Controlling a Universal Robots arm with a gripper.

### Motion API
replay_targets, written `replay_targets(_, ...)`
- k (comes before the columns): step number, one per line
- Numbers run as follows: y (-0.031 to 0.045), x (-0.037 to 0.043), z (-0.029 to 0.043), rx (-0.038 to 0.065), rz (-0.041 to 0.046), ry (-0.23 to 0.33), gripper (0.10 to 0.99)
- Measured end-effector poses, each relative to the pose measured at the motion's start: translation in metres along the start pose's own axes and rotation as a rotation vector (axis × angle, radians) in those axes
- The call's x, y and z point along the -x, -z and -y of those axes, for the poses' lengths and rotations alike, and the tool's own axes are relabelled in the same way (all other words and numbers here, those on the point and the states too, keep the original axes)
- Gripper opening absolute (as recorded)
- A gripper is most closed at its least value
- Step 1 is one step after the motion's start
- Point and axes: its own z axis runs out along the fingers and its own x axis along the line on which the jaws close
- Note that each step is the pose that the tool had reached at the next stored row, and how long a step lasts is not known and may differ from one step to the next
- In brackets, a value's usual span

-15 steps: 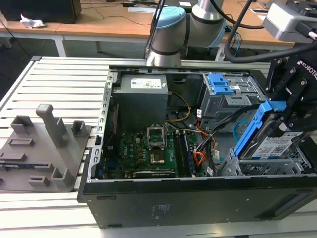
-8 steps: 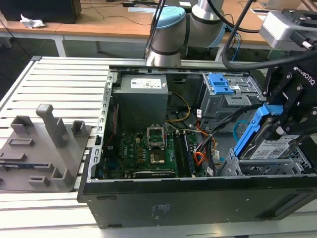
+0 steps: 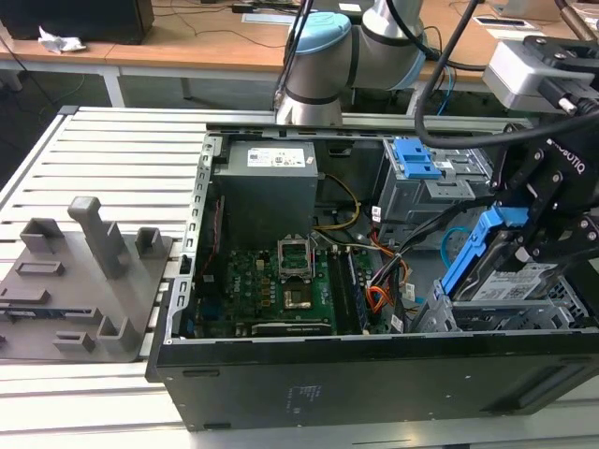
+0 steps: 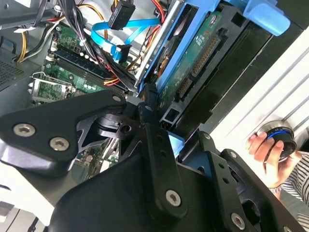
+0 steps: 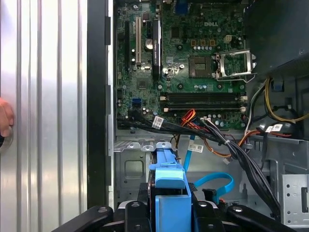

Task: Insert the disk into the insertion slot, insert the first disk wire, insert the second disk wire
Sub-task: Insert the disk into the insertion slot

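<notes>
Clamping: pincer (image 3: 526,241) on disk (image 3: 515,281) | disk tilted over insertion slot (image 3: 487,316)

Slatted metal table (image 3: 103,159), wooden desks (image 3: 187,45) behind

Glossy blue plastic frames the disk (image 3: 517,279); the insertion slot (image 3: 477,316) is grey metal.
</notes>
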Motion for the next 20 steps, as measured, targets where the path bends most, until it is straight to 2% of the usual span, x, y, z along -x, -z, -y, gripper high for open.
replay_targets(4,-0.0025,0.0000,0.0001,0.000,-0.0001,0.000,0.365)
replay_targets(13,-0.0025,-0.0001,0.0001,0.000,-0.0005,0.000,0.365)
replay_targets(14,-0.0026,0.0000,0.0001,0.000,-0.0002,0.000,0.373)
replay_targets(15,-0.0026,0.0000,0.0001,0.000,-0.0002,0.000,0.439)
replay_targets(20,-0.0027,0.0000,0.0001,0.000,0.0000,0.000,0.439)
